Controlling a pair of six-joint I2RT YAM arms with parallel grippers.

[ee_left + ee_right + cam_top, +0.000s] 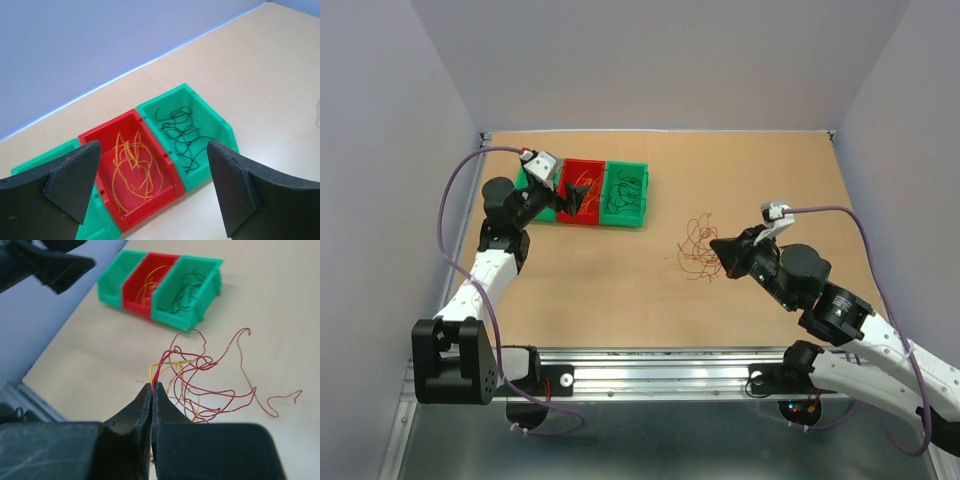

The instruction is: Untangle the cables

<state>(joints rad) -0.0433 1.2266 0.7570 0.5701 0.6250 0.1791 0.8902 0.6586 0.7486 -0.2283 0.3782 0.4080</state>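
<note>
A loose tangle of thin red and yellow cables (pixel 697 248) hangs above the table, also in the right wrist view (pixel 210 380). My right gripper (pixel 152 386) is shut on red and yellow strands at the tangle's edge; it shows in the top view (pixel 718 250). My left gripper (pixel 150 185) is open and empty, hovering above the bins (pixel 585 190). The red bin (pixel 107 135) holds orange-yellow cables (pixel 135 170). The green bin to its right (pixel 220 122) holds black cables (pixel 180 135).
A third green bin (pixel 45 160) sits left of the red one, mostly hidden by my left finger. The three bins also show far off in the right wrist view (pixel 160 287). Thick lilac cables (pixel 450 200) run along both arms.
</note>
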